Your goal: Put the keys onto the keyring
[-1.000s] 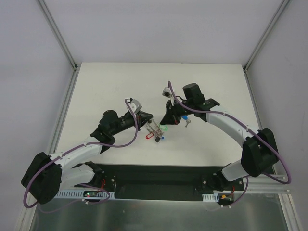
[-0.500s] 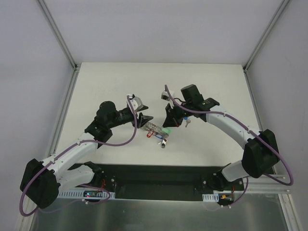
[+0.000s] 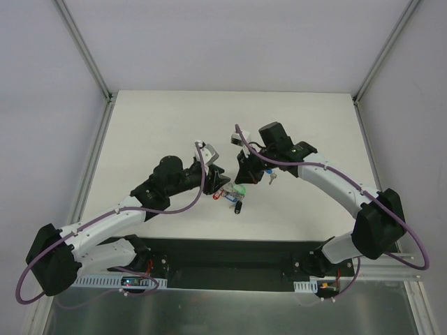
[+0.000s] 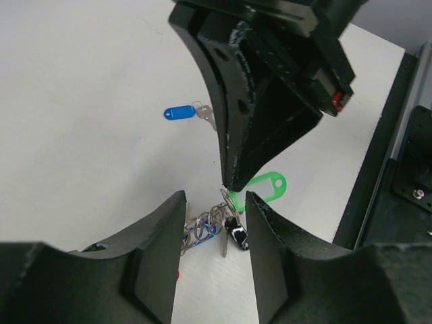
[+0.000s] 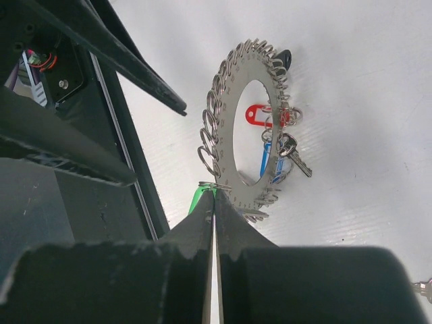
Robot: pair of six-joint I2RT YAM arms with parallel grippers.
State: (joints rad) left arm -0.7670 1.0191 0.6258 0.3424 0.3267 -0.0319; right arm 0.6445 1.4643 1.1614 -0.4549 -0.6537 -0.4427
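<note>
keyring point(image 5: 227, 145) hangs from the right gripper above the white table point(image 3: 160, 125) roughly in the middle, between the two arms. it's a wide flat silver ring with little split loops all round its rim. hanging off the far side of it are a red tag point(image 5: 258, 115), a black tag point(image 5: 283, 59), a bare silver key point(image 5: 295, 154) and a blue tag point(image 5: 265, 163). green-tagged key point(image 4: 264, 187) is right at the near edge of the ring. right gripper point(image 5: 214, 202) is clenched tight, fingertips pressed together on the small wire loop of that green one, and the loop is just about touching the ring's rim. left gripper point(image 4: 214, 197) comes in from the other side with its fingers parted, and the ring and its bunch of keys show in the gap between them. can't tell from these views if either finger actually touches the metal, but it isn't squeezing anything that i can see. blue-tagged key point(image 4: 179, 112) lies loose and flat on the table beyond the right gripper, well apart from the ring, silver blade pointing away from its tag.
</note>
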